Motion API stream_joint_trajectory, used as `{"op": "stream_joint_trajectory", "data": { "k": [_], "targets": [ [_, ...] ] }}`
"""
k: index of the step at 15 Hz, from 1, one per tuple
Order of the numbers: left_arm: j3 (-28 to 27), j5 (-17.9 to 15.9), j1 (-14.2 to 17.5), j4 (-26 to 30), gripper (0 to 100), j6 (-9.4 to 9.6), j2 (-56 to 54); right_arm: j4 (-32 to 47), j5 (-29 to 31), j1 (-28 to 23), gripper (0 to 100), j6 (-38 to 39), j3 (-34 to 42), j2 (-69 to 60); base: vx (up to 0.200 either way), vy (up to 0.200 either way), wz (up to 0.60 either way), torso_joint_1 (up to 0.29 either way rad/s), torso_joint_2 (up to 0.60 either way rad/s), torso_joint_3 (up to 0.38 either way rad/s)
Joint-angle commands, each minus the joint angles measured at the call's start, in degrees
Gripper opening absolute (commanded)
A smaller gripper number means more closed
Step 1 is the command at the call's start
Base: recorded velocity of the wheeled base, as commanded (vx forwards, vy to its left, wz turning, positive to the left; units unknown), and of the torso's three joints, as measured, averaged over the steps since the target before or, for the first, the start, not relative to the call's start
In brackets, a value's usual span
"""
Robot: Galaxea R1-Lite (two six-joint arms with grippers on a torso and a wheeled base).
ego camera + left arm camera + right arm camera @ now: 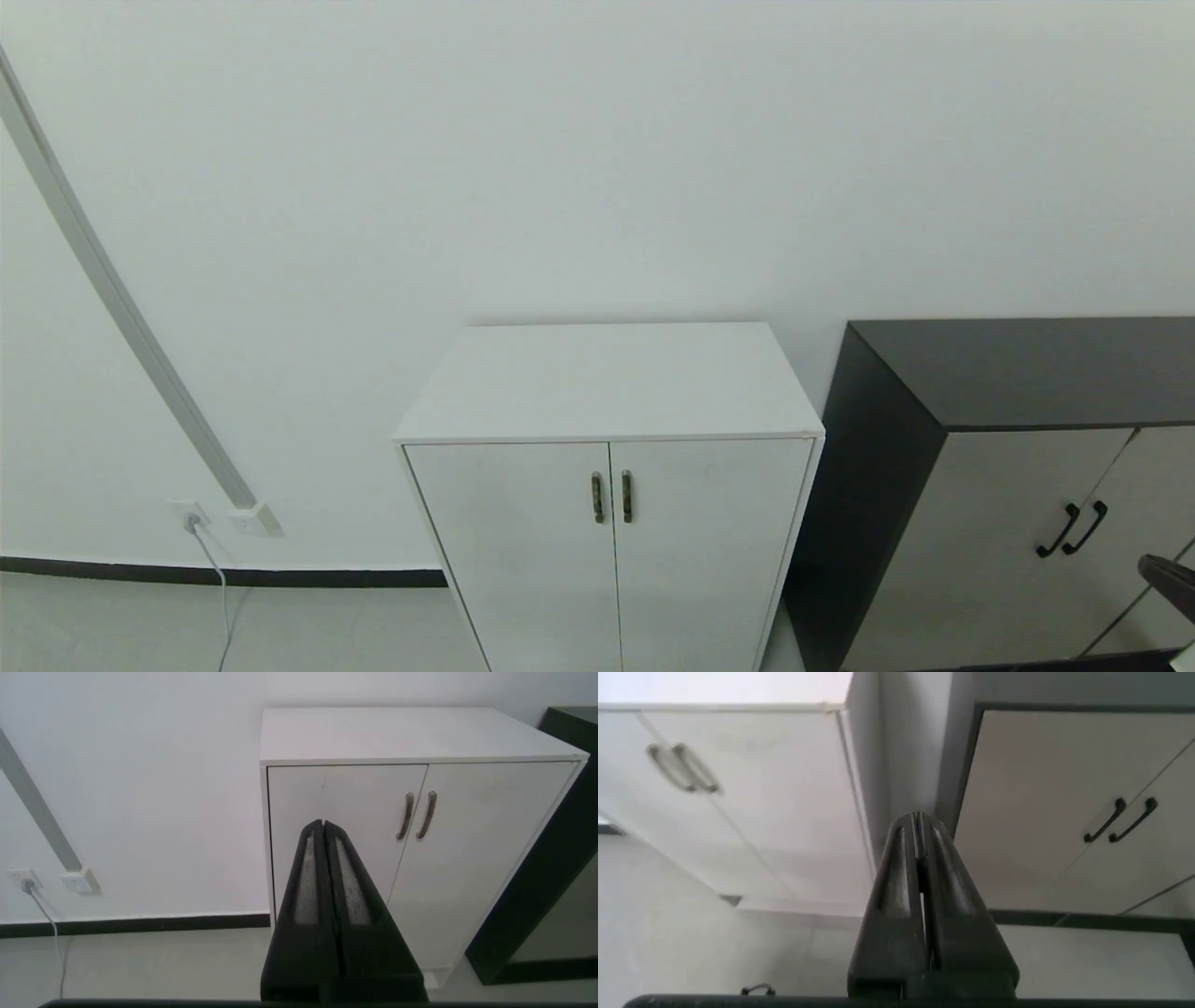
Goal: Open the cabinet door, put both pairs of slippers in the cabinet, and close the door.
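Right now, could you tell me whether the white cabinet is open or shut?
Shut. The white cabinet has both doors flush with its front, handles side by side at the centre seam.

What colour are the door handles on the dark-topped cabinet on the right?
The handles are black, clearest in the right wrist view.

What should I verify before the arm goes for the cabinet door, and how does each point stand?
1. Cabinet doors both shut, nothing in front: ok.
2. Handles in view and free: ok.
3. Left gripper open for a handle: not ok, shut.
4. Right gripper open: not ok, shut.
5. Right door's swing clear of the black cabinet close beside it: cannot tell.
6. Slippers' place known: cannot tell.
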State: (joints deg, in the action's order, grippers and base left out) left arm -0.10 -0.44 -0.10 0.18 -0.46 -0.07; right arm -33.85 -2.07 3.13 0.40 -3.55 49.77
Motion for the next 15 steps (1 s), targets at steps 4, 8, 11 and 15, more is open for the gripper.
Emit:
{"op": "stream_joint_trajectory", "data": {
  "k": [4,8,11,15],
  "targets": [
    [0.0,0.0,0.0,0.0,0,-0.06,0.1,24.1,-3.3,0.4,0,0.3,-2.1,-26.7,0.000,0.000,0.00,0.000,0.00,0.000],
    [0.0,0.0,0.0,0.0,0,-0.06,0.1,35.9,-3.6,4.5,0,0.2,-0.8,-36.4,0.000,0.000,0.00,0.000,0.00,0.000],
    [0.0,0.0,0.0,0.0,0,-0.06,0.1,36.9,-3.5,8.0,0,0.3,0.8,-39.8,0.000,0.000,0.00,0.000,0.00,0.000],
    [0.0,0.0,0.0,0.0,0,-0.06,0.1,36.8,-1.2,7.2,0,0.0,0.8,-41.4,0.000,0.000,0.00,0.000,0.00,0.000]
  ]
}}
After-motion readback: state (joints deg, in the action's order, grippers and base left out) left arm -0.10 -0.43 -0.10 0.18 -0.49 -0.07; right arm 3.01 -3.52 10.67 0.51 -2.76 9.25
